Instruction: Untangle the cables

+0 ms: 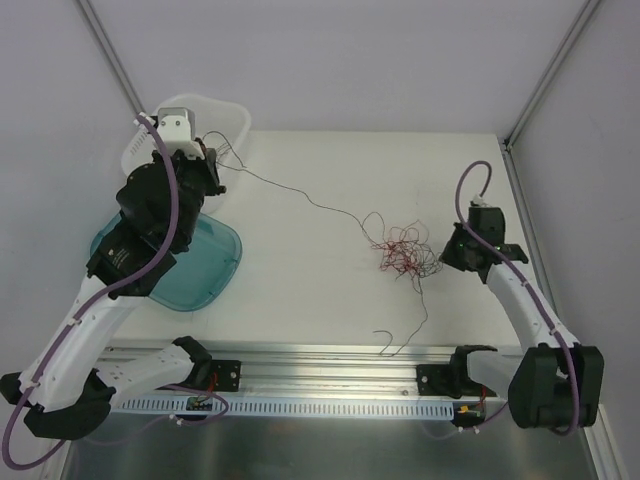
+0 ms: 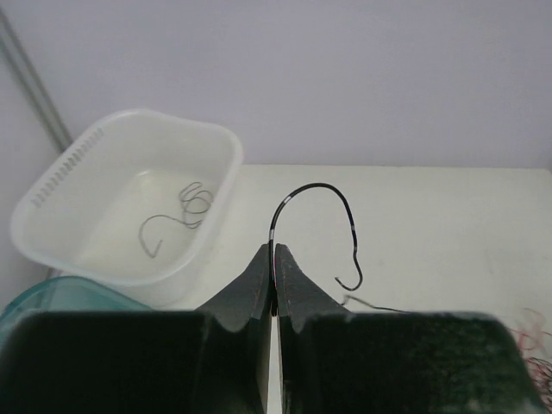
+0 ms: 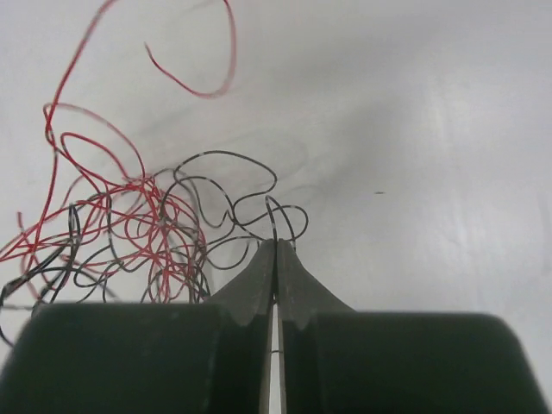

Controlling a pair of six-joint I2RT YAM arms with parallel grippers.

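The cables point(image 1: 400, 250) are lying as a loose red and dark knot right of the middle of the desk point(image 1: 300, 290), with curly ends spreading out on all sides. The right hand point(image 3: 278, 250) is sitting low at the knot's right edge with its fingers pressed fully together, and it is pinching a dark loop point(image 3: 285, 220) on the near fringe of the tangle. Red coils are crowding just to the left of its fingertips, crossing over and under the dark ones.

The left hand point(image 2: 274, 259) is hovering far off at the back left corner. Its fingers are also closed tight and are gripping a dark strand point(image 2: 319, 187). The free end is arching up over the fingertips and curling down into a small hook. In the overhead view, a thin dark line is running from this hand across the bare desk toward the knot.

A white basket point(image 2: 52, 224) is standing just behind and left of the left hand, against the back wall, and a grey wire point(image 2: 185, 207) is lying curled inside it. A teal bin point(image 1: 215, 260) is standing in front of the basket, partly hidden under the left arm. One loose strand point(image 1: 405, 335) is trailing from the knot toward the near edge, ending close to the metal rail point(image 1: 320, 405) that is carrying both arm bases.
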